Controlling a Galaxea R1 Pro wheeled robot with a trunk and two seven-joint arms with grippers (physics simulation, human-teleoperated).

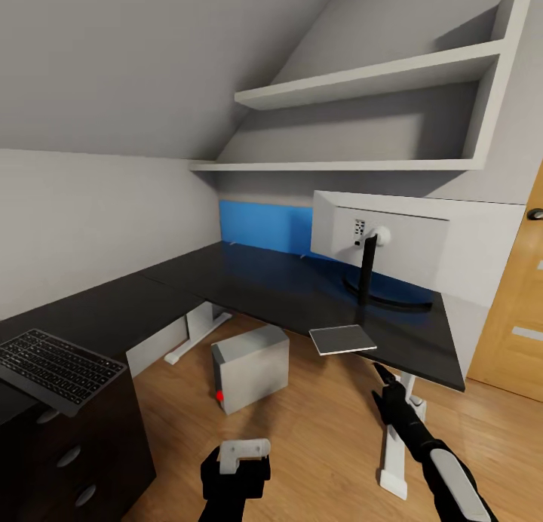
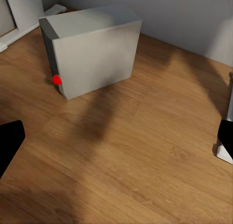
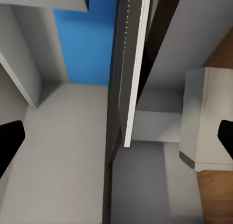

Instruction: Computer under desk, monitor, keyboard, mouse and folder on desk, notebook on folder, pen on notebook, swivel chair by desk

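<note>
Status: facing the inner corner of the desk (image 1: 249,280) from its open side.

Locating the computer (image 1: 250,367) on the wood floor (image 2: 126,161), at the foot of the desk and roughly below its front edge, red light turned away from the desk. Judging it not yet fully tucked under.

Noting the monitor (image 1: 381,239) standing on the desk with its white back outward, the keyboard (image 1: 56,367) lying on the side wing of the desk with one corner overhanging, and a flat grey slab (image 1: 343,339) jutting past the front edge of the desk just beside the monitor stand; unable to say what it is.

Holding the left gripper (image 2: 116,141) low over the floor near the computer, fingers spread wide and pinching nothing. Pointing the right gripper (image 1: 381,375) toward the front edge of the desk beside the slab, likewise spread and empty.

Treating the computer as a rigid, fairly heavy box with smooth, slippery panels. Expecting poor purchase from a pinch across the broad faces. Preferring a low push against the side facing away from the desk, sliding rather than lifting, or a grip across a narrow edge. Pushing high risks tipping.
</note>
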